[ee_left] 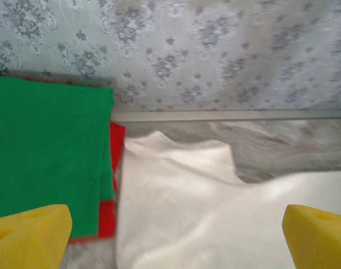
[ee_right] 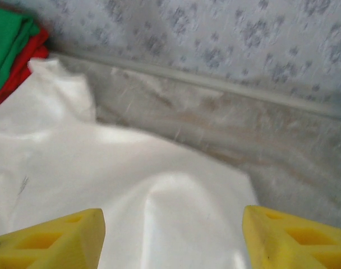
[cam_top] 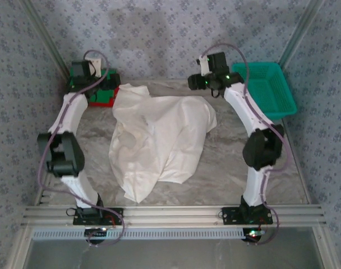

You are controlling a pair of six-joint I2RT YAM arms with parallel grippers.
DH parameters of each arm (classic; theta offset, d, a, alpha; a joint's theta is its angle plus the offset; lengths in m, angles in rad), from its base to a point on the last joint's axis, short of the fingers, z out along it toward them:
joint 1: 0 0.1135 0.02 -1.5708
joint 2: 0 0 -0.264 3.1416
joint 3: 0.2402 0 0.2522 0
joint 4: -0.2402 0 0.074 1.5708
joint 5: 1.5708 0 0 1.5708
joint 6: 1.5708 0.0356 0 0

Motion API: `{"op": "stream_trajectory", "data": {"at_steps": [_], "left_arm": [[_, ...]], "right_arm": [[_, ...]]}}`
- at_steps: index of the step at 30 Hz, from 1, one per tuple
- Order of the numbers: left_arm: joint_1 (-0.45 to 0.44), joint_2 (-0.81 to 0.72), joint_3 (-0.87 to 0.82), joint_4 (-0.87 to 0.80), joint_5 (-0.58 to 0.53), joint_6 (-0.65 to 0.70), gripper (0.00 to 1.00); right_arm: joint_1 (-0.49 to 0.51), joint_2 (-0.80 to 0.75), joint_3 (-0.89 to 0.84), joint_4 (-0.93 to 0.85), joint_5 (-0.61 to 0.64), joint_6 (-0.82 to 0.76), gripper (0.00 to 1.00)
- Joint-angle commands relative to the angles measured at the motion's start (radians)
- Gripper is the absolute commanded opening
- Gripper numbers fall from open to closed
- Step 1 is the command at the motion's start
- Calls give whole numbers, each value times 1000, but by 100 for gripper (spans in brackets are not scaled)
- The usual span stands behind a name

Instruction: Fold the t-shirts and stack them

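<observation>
At the middle of the marble-patterned table (cam_top: 232, 168), 1 large off-white t-shirt (cam_top: 159, 137) is spread out in a wrinkled, unfolded heap. Its long side is seen running from the far left corner down towards the near edge.

At the far left corner, 2 folded t-shirts are stacked. The green t-shirt (ee_left: 47, 145) is laid on top of the red t-shirt (ee_left: 117, 134), of which a narrow strip is exposed along the right and near edges. In the left wrist view, the far corner of the off-white t-shirt is seen lying against the red strip.

The left gripper (ee_left: 173, 238) is held at the far left, above the place where the stack and the off-white cloth meet. Its yellow fingers (ee_left: 30, 235) are spread to the 2 sides of the left wrist view, so the jaws are parted wide, and nothing is clasped between them.

The right gripper (ee_right: 170, 238) is held at the far right, over the far right part of the off-white t-shirt. Its yellow fingers (ee_right: 53, 241) are likewise set well apart, and no cloth is pinched between them.

A teal mesh basket (cam_top: 268, 87) is placed at the far right corner, just beside the right arm and apart from the off-white t-shirt. The table is enclosed by walls covered in a grey floral pattern (cam_top: 159, 33).
</observation>
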Motion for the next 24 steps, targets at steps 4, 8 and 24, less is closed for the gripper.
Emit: {"op": "stream_trajectory", "data": {"at_steps": [4,8,24], "left_arm": [[-211,-325,-410,46,-33,-99,90],[-277,-338,-550,-41,-61,-145,88],[-277,-54,-692,242,-40,-227,67]], "right_arm": [[-24,-438,-567,215,-75,201,70],[-113,-527,-815,229,-142,348,73],[-187,-140,-834,524,-211,597,63]]}}
